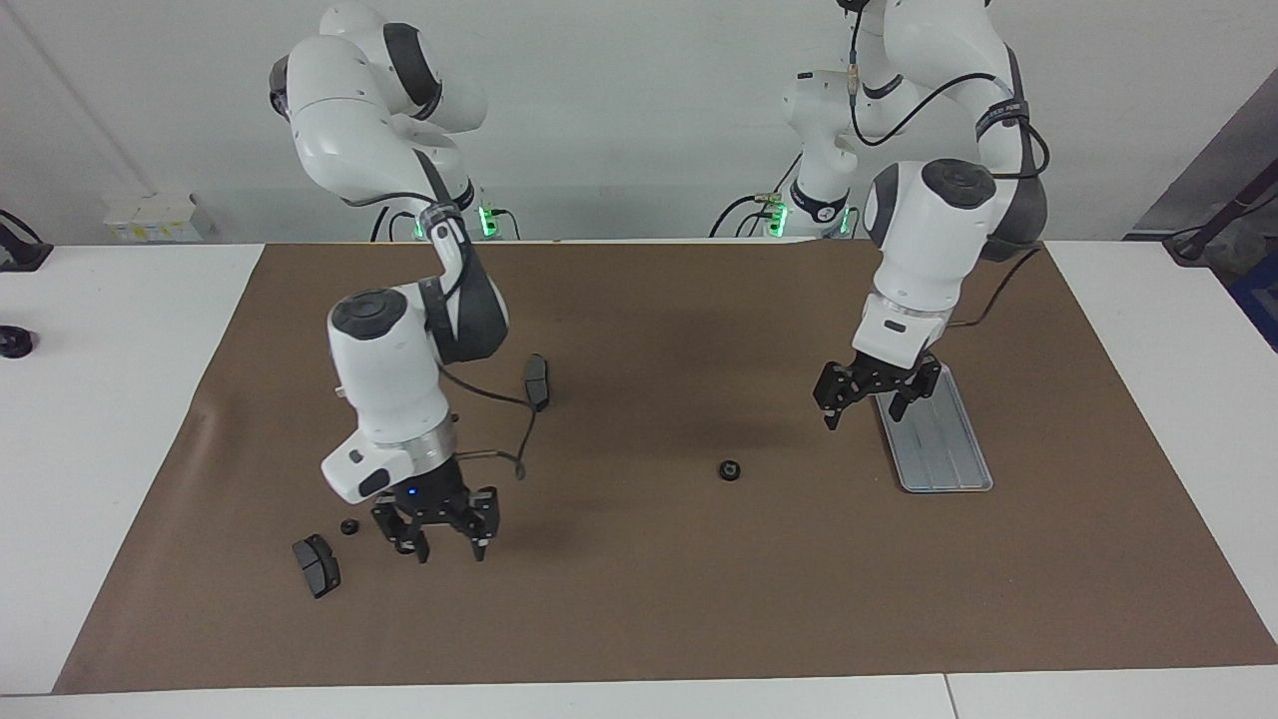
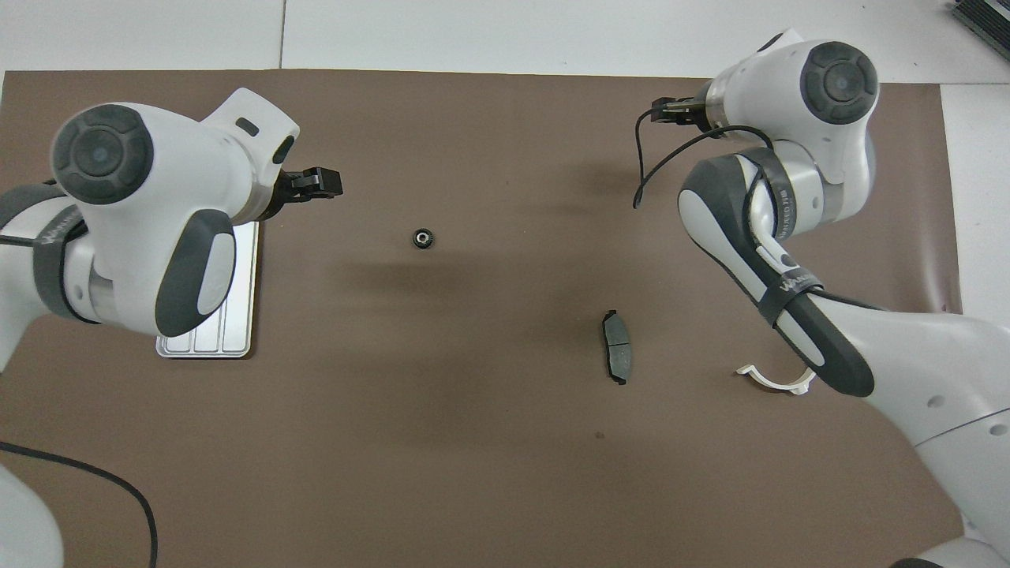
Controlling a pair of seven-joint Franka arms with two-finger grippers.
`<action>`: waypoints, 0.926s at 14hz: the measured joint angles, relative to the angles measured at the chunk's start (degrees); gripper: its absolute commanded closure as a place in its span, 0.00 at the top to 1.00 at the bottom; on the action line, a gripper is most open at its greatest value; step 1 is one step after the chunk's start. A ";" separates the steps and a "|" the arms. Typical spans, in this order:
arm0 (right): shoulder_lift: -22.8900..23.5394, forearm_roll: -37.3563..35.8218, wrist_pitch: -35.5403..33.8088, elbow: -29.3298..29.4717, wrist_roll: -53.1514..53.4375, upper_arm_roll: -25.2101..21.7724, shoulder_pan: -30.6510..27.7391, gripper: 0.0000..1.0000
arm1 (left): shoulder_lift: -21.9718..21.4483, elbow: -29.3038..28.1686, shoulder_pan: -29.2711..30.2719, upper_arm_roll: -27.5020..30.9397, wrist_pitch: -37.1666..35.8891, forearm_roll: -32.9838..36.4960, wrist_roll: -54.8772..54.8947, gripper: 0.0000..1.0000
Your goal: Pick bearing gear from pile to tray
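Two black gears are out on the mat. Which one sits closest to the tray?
The lone gear in the mat's middle, well apart from the other parts. The other gear lies at the right arm's end, beside a brake pad and the right gripper, much farther from the tray.

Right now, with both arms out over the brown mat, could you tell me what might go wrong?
1. The right gripper hangs open beside a small black round gear and a dark grey brake pad; it could take the pad instead, or nudge the gear.
2. The left gripper hangs open beside the flat silver-grey metal tray, perhaps blocking a delivery.
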 measured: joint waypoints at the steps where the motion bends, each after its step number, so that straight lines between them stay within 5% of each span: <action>1: 0.17 0.00 -0.62 -0.37 -0.94 0.07 -1.40 0.71 | 2.01 0.02 -1.72 -0.03 2.20 2.87 -5.22 1.00; 6: 1.04 0.00 -1.23 -5.07 -3.06 0.09 -3.70 0.63 | 11.31 1.70 -6.82 -0.01 7.36 6.11 -18.14 1.00; 13: 0.69 -0.14 -1.23 -8.33 -3.07 0.33 -3.98 0.56 | 13.49 1.54 -8.39 0.02 11.13 6.34 -25.83 0.81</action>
